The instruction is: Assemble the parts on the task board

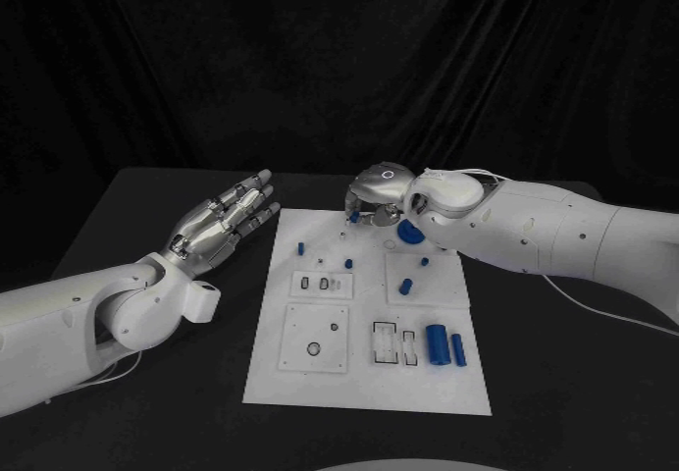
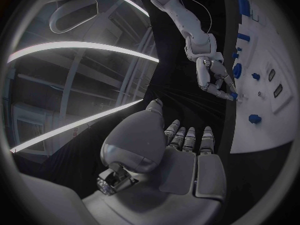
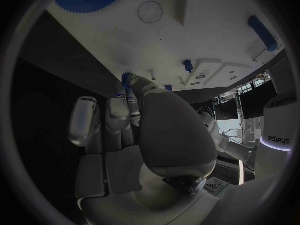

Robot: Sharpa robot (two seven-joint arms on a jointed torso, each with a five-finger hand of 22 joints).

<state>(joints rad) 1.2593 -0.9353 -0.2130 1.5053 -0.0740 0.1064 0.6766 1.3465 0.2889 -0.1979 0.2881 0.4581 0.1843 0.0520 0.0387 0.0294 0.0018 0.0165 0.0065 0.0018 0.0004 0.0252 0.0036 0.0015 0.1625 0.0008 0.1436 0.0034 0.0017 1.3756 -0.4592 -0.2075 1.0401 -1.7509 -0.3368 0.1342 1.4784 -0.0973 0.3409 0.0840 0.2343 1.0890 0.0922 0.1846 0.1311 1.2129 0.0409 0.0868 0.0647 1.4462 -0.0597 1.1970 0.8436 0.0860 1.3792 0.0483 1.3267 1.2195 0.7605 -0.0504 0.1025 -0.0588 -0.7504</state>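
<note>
The robot's right hand [image 1: 371, 196] is reaching over the far edge of the white task board [image 1: 368, 383], which is lying in the middle of the black table [image 1: 141, 412], its fingertips [image 2: 230, 92] pinching a small blue part [image 1: 349, 217] just above the board's far edge, a little left of centre. The left hand [image 1: 227, 218] is hovering beside the board's left edge, holding nothing, its fingers stretched out straight and close together, clear of the board. A round blue toothed part [image 1: 409, 233] is lying on the board just beside the right wrist. Farther down the board, a small blue peg [image 1: 301, 247] is sitting near the left edge, another short blue part [image 1: 406, 287] is resting in the middle right area, and two blue cylinders [image 1: 438, 343] are lying side by side near the lower right corner, next to rectangular recesses [image 1: 385, 341] cut into the plate.
</note>
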